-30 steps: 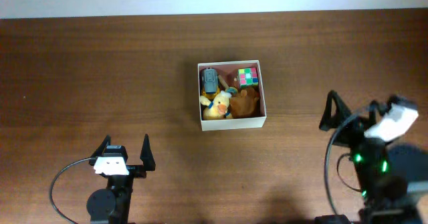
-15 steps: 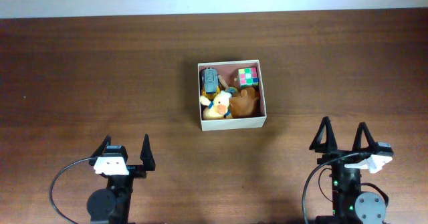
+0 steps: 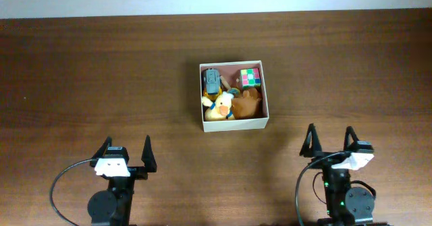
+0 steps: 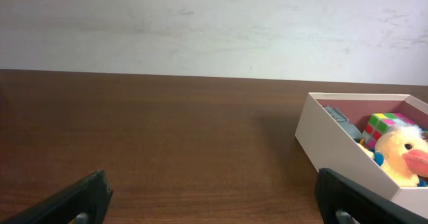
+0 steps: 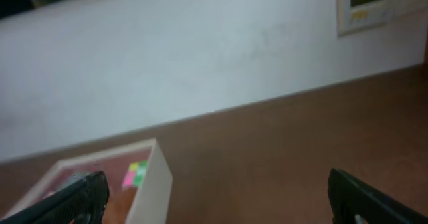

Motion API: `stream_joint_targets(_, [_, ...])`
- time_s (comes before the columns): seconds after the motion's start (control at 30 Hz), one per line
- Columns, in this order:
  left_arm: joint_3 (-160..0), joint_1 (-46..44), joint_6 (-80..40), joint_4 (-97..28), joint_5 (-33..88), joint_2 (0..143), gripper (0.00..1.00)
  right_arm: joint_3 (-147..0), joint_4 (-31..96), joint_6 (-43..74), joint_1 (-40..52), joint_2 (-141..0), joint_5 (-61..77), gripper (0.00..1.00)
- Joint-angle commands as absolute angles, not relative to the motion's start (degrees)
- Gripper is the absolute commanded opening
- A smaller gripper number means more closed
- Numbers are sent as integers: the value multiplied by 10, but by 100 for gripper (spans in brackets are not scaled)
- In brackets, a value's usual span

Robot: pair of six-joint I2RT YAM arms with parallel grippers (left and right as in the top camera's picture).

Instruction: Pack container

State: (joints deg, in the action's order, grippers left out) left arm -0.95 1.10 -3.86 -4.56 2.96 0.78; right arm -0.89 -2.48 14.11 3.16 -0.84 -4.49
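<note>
The container (image 3: pixel 234 124) is a square shallow box with off-white walls in the middle of the table. Inside lie a grey toy car (image 3: pixel 212 81), a colour cube (image 3: pixel 250 77), a yellow plush duck (image 3: pixel 219 107) and a brown plush toy (image 3: pixel 248 103). The box also shows in the left wrist view (image 4: pixel 334 150) and in the right wrist view (image 5: pixel 150 180). My left gripper (image 3: pixel 125 150) is open and empty, near the front left. My right gripper (image 3: pixel 330 140) is open and empty, front right of the box.
A white wall (image 4: pixel 214 23) rises behind the table's far edge. A wall panel (image 5: pixel 364 3) hangs at the upper right in the right wrist view. Brown wooden tabletop (image 3: pixel 101 71) lies all around the box.
My right arm swung in from the far right edge, turned upright and settled lower left, front right of the box. The left arm and the box did not move.
</note>
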Motion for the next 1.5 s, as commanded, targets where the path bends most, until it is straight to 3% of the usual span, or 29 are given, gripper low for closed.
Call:
stream_joint_targets(0.0, [-6,13,-30,-46,26,3,99,-3,-16,96,38,-2,-44,99])
stream_joint_targets(0.27, [-6,13,-30,-46,26,3,99,-3,47,44,37,-2,-20,99])
stream_joint_targets(1.47, [-6,13,-30,-46,26,3,99,-3,46,45,37,-2,-20,99])
